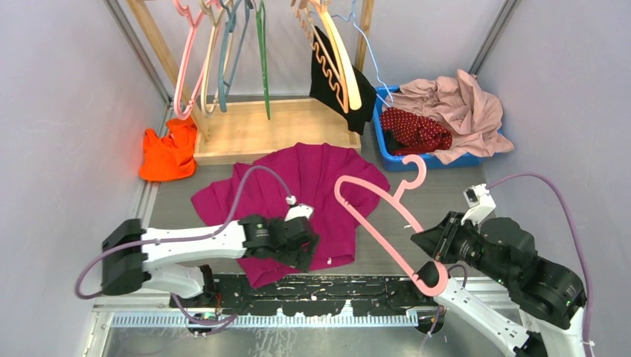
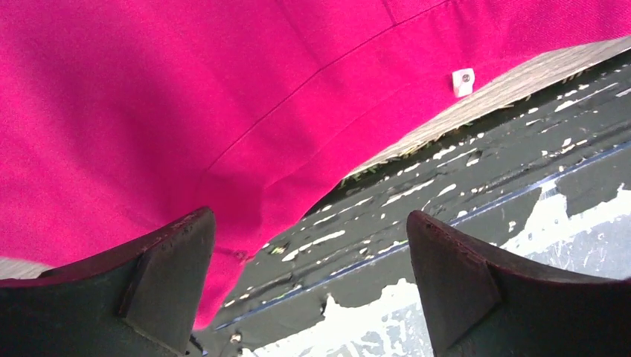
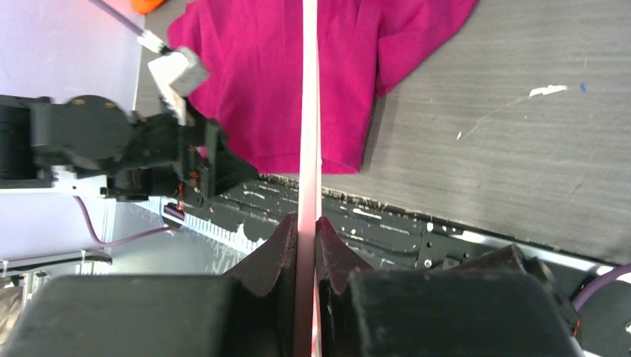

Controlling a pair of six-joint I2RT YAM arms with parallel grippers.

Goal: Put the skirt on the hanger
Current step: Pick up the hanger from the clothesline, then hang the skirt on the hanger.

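Note:
A garment point(image 1: 417, 130), dark red with white dots, lies bunched in the blue bin point(image 1: 382, 137) at the back right, with neither gripper near it. My right gripper point(image 1: 435, 253) point(image 3: 305, 223) is shut on the lower end of the thin pink hanger point(image 1: 370, 223) point(image 3: 309, 111). The hanger slants up over the table with its hook point(image 1: 417, 167) toward the bin. My left gripper point(image 1: 305, 249) point(image 2: 309, 223) stands open and empty at the near hem of the plain magenta skirt point(image 1: 312, 186) point(image 2: 186, 97). One of its fingers point(image 2: 167, 260) is over the cloth.
A wooden rack base point(image 1: 275, 126) stands at the back, with several hangers and a black garment point(image 1: 331, 82) hanging above it. An orange garment point(image 1: 167, 152) lies at the back left. A pale pink garment point(image 1: 461, 111) spills over the bin. Grey walls close in both sides.

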